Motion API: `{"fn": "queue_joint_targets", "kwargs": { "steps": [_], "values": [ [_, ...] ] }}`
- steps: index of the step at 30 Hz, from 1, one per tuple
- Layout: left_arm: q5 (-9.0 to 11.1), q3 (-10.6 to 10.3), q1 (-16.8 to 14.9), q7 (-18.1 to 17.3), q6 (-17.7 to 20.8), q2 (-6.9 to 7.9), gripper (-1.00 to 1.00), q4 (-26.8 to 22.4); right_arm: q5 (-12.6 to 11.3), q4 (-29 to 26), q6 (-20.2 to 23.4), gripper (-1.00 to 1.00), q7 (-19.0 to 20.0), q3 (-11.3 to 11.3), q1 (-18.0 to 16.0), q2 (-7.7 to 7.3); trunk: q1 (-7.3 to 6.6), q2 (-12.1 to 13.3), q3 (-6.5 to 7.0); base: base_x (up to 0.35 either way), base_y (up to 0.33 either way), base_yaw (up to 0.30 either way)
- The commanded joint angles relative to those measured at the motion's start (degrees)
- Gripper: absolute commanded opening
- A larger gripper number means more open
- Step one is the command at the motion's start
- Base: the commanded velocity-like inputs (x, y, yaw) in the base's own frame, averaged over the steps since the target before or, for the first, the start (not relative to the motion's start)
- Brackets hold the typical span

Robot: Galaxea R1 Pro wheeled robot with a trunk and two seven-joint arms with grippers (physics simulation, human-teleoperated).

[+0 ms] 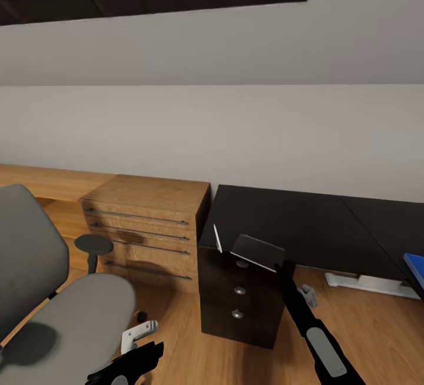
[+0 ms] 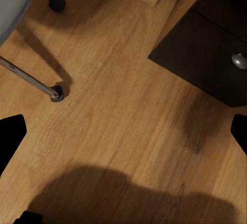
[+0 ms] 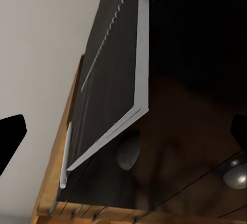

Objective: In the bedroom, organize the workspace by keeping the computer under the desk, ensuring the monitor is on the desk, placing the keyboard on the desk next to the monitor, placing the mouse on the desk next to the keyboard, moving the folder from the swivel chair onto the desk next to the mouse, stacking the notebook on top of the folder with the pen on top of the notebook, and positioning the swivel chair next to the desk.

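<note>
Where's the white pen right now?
In the head view, the pen lies at the left front corner of the black desk, above the drawer unit, just left of the notebook and right of the wooden cabinet.

The right arm, a slim black limb with a grey oval panel on its forearm, reaches up and forward from the lower right of the head view. Its black two-fingered right tool [image 1: 281,267] sits at the arm's far end; in the right wrist view its dark fingertips [image 3: 11,134] stand wide apart at either edge, gripping nothing. The left arm stays low, and its black left tool [image 1: 136,357] points downward, its fingertips [image 2: 10,136] likewise spread wide with nothing between them.
</note>
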Motion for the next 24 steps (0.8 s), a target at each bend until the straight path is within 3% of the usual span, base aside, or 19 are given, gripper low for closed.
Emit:
{"fn": "queue_joint_targets", "kwargs": {
  "steps": [1, 16, 24],
  "values": [
    [0.6, 0.0, 0.0, 0.5, 0.1, 0.00, 1.00, -0.1, -0.6, 0.0, 0.2, 1.00, 0.2, 0.0, 0.0, 0.00, 0.01, 0.0, -0.04, 0.055, 0.017, 0.000],
    [0.6, 0.1, 0.0, 0.6, 0.2, -0.06, 1.00, -0.1, -0.7, 0.0, 0.2, 1.00, 0.0, 0.0, 0.0, 0.00, 0.01, 0.0, -0.04, 0.011, 0.004, 0.000],
    [0.6, 0.2, 0.0, 0.8, 0.2, -0.17, 1.00, -0.1, -0.7, 0.0, 0.2, 1.00, 0.0, 0.0, 0.0, 0.00, 1.33, -2.4, -1.12, 0.000, 0.000, 0.000]
  ]
}}
